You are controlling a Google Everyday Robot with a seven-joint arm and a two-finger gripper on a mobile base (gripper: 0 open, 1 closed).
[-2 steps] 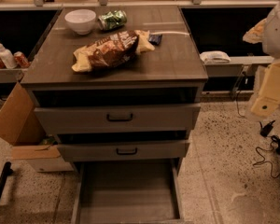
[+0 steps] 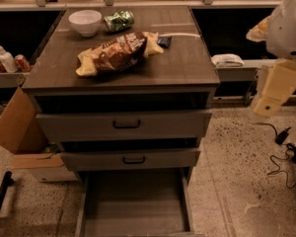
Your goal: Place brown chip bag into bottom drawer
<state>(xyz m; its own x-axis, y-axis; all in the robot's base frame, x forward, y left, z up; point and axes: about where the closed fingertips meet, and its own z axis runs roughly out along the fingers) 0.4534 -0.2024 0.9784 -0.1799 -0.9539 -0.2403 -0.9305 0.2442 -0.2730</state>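
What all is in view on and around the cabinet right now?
crinkly dark-brown chip bag with pale yellow ends: 1, brown, cabinet top, centre-left
round white bowl: 1, white, top's back left
crushed green can: 1, green, right of the bowl
small dark flat packet: 1, dark, at the bag's right end
upper grey-brown drawers with dark handles: 2, grey-brown, slightly out
wide shallow bottom drawer: 1, grey, pulled out
brown cardboard box: 1, brown, floor, left of cabinet
robot's cream claw: 1, cream, right of cabinet, off the top

We class this as a robot test lab: 3-drawer cabinet (image 2: pixel 123 125), speckled floor (image 2: pixel 237 181), loose cables (image 2: pixel 281 167), cardboard box (image 2: pixel 15 127); gripper (image 2: pixel 275 90) at right.
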